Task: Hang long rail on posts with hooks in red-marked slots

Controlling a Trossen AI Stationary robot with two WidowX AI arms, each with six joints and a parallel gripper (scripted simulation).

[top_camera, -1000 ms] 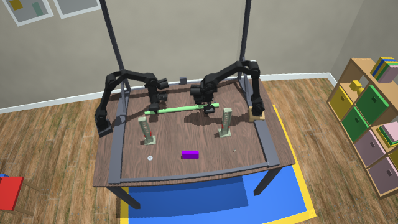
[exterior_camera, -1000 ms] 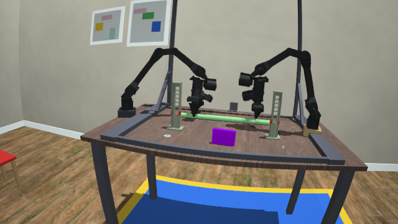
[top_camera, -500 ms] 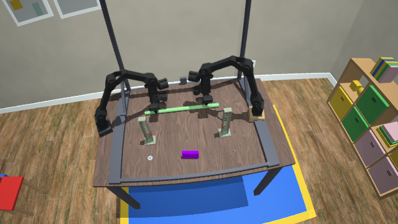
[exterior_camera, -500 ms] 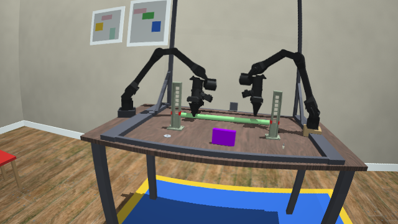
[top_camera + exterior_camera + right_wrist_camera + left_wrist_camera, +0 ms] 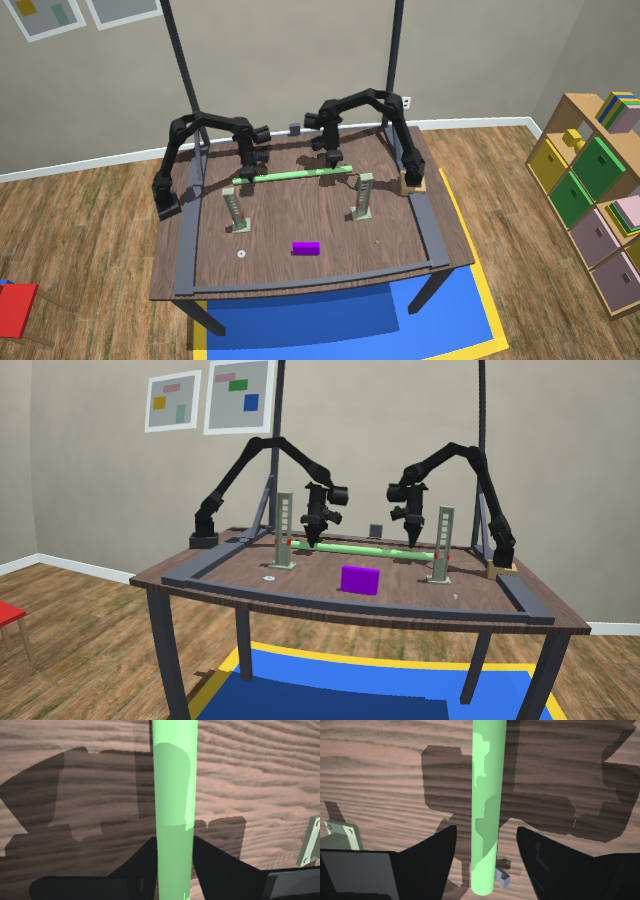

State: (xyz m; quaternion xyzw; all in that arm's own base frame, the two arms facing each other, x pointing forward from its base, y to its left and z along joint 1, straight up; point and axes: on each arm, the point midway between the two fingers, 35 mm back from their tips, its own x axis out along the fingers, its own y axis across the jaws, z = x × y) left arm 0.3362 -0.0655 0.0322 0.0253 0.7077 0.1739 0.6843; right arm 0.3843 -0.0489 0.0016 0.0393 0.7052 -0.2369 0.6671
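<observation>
Green rail (image 5: 290,175) (image 5: 350,549) (image 5: 489,768) (image 5: 174,792) points side to side, long axis roughly along the table (image 5: 270,270) (image 5: 240,570) (image 5: 380,788) (image 5: 257,780).

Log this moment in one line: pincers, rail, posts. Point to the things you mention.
right pincer (image 5: 250,180) (image 5: 312,546) (image 5: 174,837): shut on rail (image 5: 295,174) (image 5: 360,550) (image 5: 489,780) (image 5: 173,780) | left pincer (image 5: 334,166) (image 5: 412,546) (image 5: 486,827): open over rail, gap each side | posts (image 5: 361,209) (image 5: 283,557) (image 5: 354,834) (image 5: 309,840): upright, rail off both | status: not hung

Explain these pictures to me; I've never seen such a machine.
Two black jointed robot arms work at a brown wooden table. One picture looks steeply down, one comes from the front, and two come from cameras on the arms' wrists. The right tool grips a long green round rail; the left tool is open around it. Nearer the front stand two pale green slotted posts, plus a purple block.
</observation>
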